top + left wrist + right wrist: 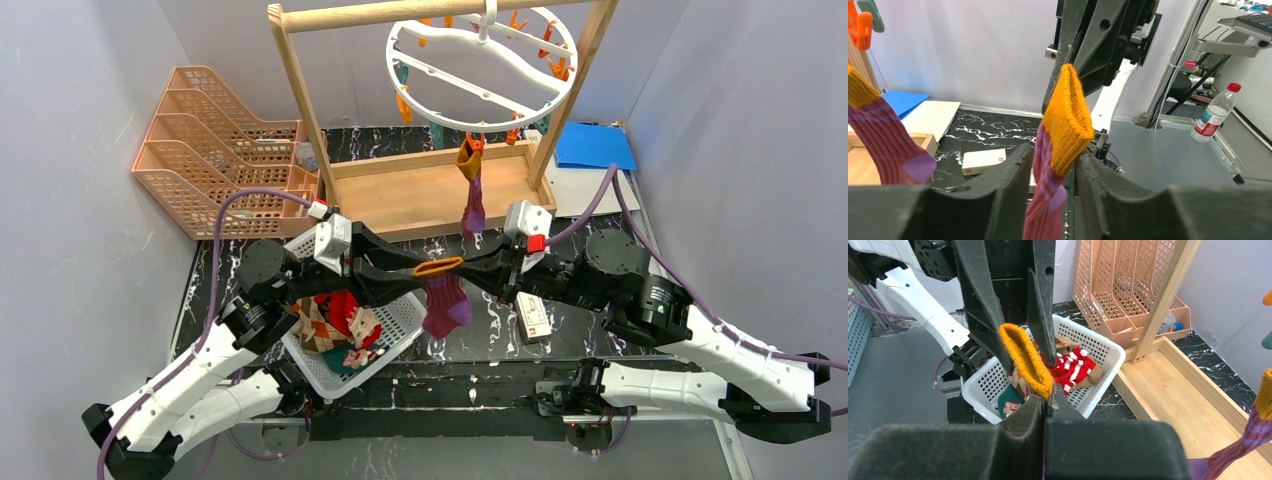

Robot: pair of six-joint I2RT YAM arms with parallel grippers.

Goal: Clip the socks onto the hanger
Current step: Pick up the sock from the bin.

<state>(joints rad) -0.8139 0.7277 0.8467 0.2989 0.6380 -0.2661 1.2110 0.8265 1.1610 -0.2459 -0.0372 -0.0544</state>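
Right end effector pinching orange cuff of maroon-purple sock; left end effector straddling it narrowly, grip unclear; white box label unreadable.

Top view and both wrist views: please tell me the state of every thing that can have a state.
held sock: lifted, not clipped yet.
left gripper: fingers either side of its cuff; grip unclear.
right gripper: shut on the held sock's cuff.
hung sock: clipped to the hanger, hanging down.
hanger: hung on the wooden rack.
basket: holds more socks.
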